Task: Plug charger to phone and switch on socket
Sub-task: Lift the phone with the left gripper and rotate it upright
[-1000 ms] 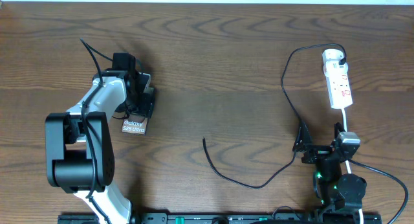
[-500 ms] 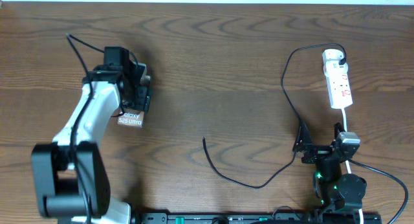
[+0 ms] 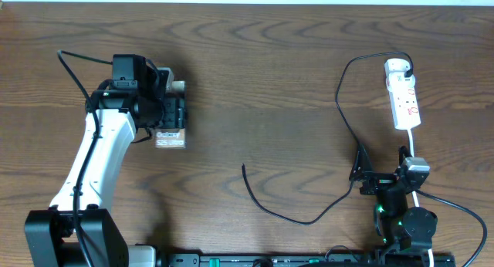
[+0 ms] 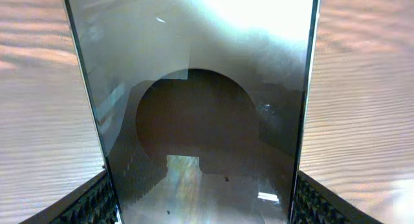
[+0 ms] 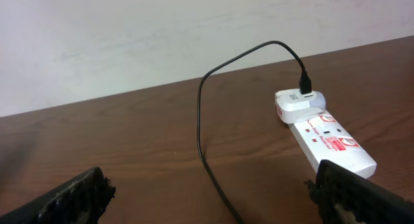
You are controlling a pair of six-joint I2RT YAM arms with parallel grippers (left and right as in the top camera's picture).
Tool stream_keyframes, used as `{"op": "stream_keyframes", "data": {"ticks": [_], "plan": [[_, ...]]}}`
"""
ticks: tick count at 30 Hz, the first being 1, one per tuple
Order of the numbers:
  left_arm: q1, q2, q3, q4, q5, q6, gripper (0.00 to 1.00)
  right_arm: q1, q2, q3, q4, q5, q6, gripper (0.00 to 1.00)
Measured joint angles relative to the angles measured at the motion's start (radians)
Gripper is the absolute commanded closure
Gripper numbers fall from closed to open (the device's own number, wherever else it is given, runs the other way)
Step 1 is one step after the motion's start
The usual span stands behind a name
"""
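The phone [image 3: 170,136], with white lettering at its near end, sits between the pads of my left gripper [image 3: 170,113] at the table's left side. It fills the left wrist view as a glossy screen [image 4: 194,88], its edges against the ribbed pads [image 4: 90,201] of my left gripper [image 4: 200,208]. The charger [image 3: 309,219] is a thin black cable lying loose at centre-right, running up to a white adapter [image 5: 297,102] on the socket [image 3: 404,97]. My right gripper [image 3: 382,170] stands open below the socket [image 5: 333,143], with the charger [image 5: 200,120] running between its fingers untouched.
The socket's white cord [image 3: 455,205] curves past my right arm's base at the bottom right. A pale wall [image 5: 162,36] rises behind the table's far edge.
My left arm has risen and moved away from the front edge with the phone in its grip, turning the phone. The right arm, charger and socket have not moved.
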Motion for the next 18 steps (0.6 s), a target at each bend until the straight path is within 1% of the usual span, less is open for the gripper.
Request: {"op": "stream_keyframes", "data": {"ticks": [5, 9, 15, 18], "plan": [[0.0, 0.0, 0.0, 0.003, 0.167, -0.153, 0.93, 0.0, 0.0, 0.0, 0.0, 0.0, 0.0, 0.01], [0.008, 0.0, 0.0, 0.031, 0.353, -0.301, 0.93, 0.0, 0.0, 0.0, 0.0, 0.0, 0.0, 0.01], [0.045, 0.0, 0.0, 0.109, 0.662, -0.629, 0.93, 0.0, 0.0, 0.0, 0.0, 0.0, 0.0, 0.01], [0.068, 0.0, 0.0, 0.117, 0.776, -0.813, 0.93, 0.0, 0.0, 0.0, 0.0, 0.0, 0.0, 0.01]]}}
